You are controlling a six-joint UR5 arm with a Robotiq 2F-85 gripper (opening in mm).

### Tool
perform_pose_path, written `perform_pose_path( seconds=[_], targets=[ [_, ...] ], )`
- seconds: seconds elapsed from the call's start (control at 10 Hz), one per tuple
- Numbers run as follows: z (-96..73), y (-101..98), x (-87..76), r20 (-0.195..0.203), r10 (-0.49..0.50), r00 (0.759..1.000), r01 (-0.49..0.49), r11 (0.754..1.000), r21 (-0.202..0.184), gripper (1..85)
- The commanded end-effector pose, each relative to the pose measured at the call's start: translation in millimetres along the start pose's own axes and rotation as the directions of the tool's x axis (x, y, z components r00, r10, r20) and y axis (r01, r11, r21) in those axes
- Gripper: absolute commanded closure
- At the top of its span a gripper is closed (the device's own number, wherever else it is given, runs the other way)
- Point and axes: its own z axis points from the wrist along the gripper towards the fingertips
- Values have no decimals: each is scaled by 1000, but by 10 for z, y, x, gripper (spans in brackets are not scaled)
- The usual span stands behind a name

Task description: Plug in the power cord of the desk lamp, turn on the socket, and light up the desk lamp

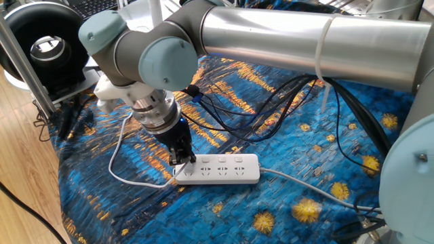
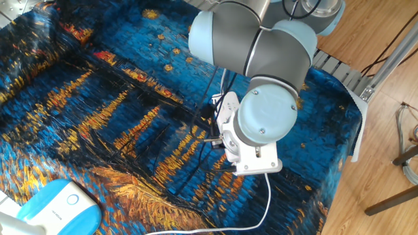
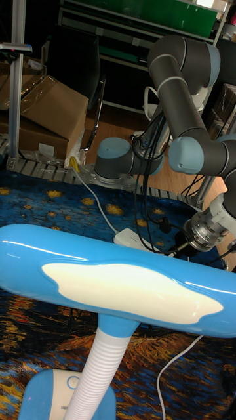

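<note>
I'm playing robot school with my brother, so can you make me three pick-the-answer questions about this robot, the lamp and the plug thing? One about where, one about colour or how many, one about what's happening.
1. Where is the gripper?
A. At one end of the socket
B. On the lamp's base
C. Over the wooden floor

2. What colour is the desk lamp?
A. Red and black
B. Light blue and white
C. Green

3. Is the lamp's head shining?
A. Yes, brightly
B. No, it looks unlit
C. It is blinking

Answers:
1. A: in one fixed view the gripper tips come down on the socket's end farthest from its power cord.
2. B: the tall fixed view shows a blue head with a white panel and a white stem.
3. B: the white panel gives no glow in the tall fixed view.
</note>
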Motion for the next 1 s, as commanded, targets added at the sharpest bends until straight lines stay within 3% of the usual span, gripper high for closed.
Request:
perform_pose_path(
  seconds=[0.0,0.1,0.2,0.3,0.6,0.7,0.9],
  targets=[
    [-96,-70,-59,-42,10,999,-8,999,36,843],
    [-229,8,-112,-59,25,998,-23,999,30,843],
    [-262,162,-205,-29,41,999,-42,999,-6,843],
    [-228,181,-187,-7,32,999,-32,999,-29,843],
    [-266,83,-39,1,21,1000,-21,1000,-20,843],
    [-329,36,-22,20,17,1000,-17,999,-29,843],
    [-458,-202,-33,59,16,998,-16,1000,3,843]
  ],
)
